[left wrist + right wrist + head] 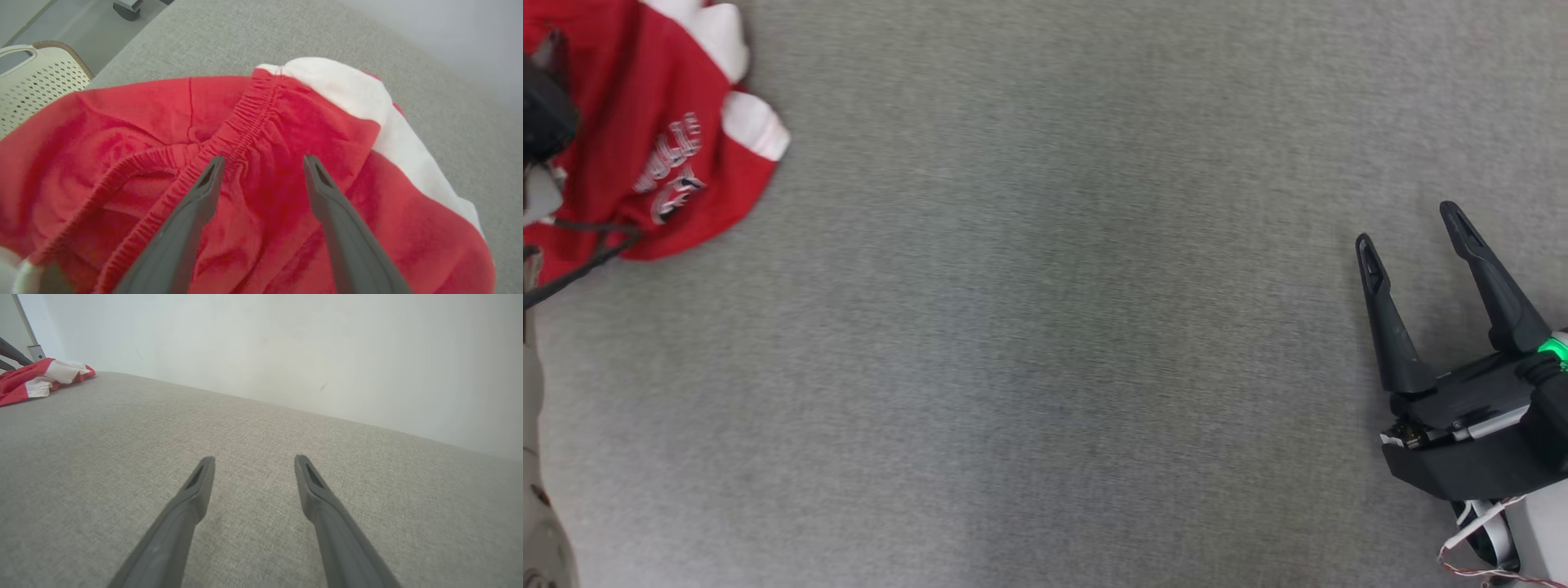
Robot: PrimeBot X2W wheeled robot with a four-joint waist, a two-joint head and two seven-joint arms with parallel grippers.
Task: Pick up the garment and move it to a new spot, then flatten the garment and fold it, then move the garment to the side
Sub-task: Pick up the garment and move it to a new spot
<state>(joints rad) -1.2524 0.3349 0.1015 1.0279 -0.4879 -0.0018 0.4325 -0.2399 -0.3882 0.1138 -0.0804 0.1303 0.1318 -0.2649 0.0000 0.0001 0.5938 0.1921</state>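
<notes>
Left claw (pixel 264 159), spread wide and empty, sits over the crumpled red-and-white fabric garment (pixel 122 118). Right claw (pixel 1407 224): open, empty, over grey worktop (pixel 1045 327).

The garment (pixel 629 98) runs off the head view's left edge; its lettering (pixel 674 167) seems too creased to read

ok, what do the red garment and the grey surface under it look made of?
Red-and-white garment: soft matte knit, maybe cotton jersey or fleece; shirred elastic band, limp creases. Grey surface: matte woven fabric, seemingly; fine heathered weave shows.
</notes>
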